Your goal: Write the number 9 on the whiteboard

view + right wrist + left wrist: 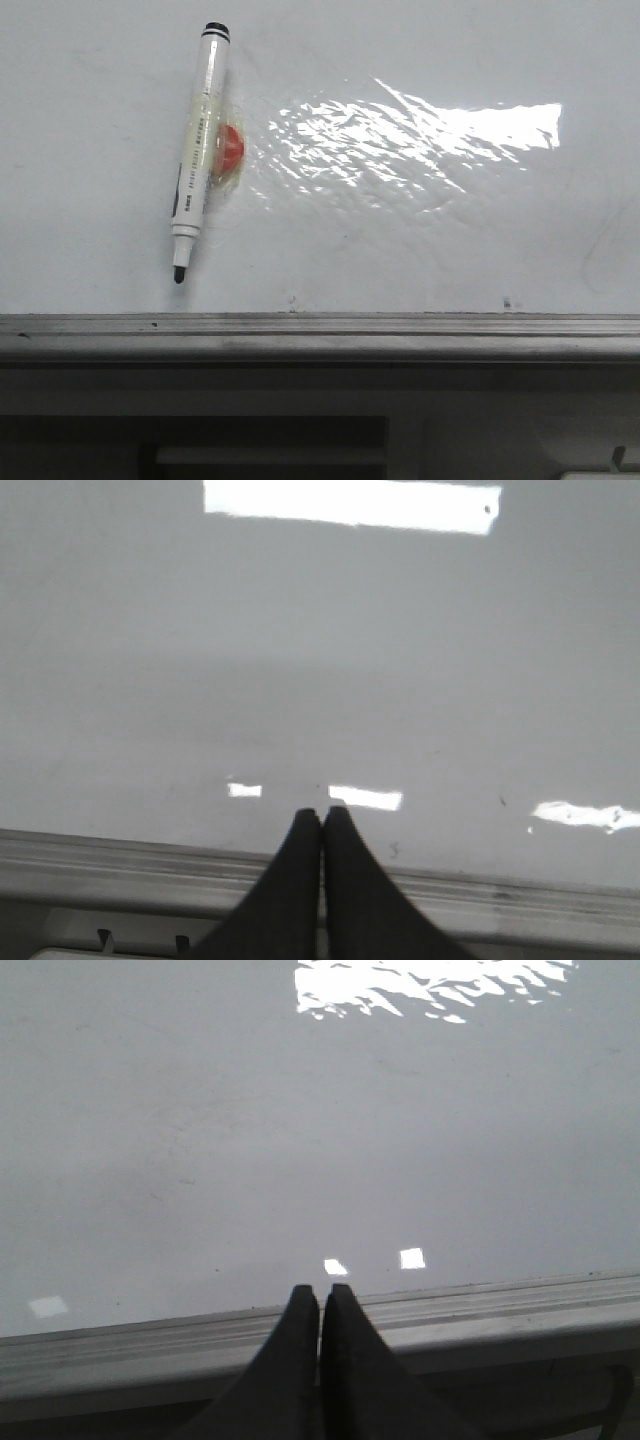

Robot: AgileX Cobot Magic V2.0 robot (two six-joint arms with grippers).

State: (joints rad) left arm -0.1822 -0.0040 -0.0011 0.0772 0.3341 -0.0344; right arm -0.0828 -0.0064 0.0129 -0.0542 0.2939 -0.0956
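The whiteboard [420, 250] fills the front view, glossy white with a bright glare patch and a grey metal frame edge [320, 330] along its near side. No drawn number 9 shows on it in any view. A white marker [198, 150] with a black uncapped tip [179, 274] lies on the board at the left, partly over a small red round object [230, 150]. Neither gripper shows in the front view. My left gripper [320, 1290] is shut and empty at the board's frame edge [520, 1305]. My right gripper [321, 815] is shut and empty at the frame edge [120, 865].
Below the frame edge in the front view is a dark shelf or table front [260, 440]. Faint smudges and small specks mark the board [395, 850]. Glare spots reflect on the board near both grippers.
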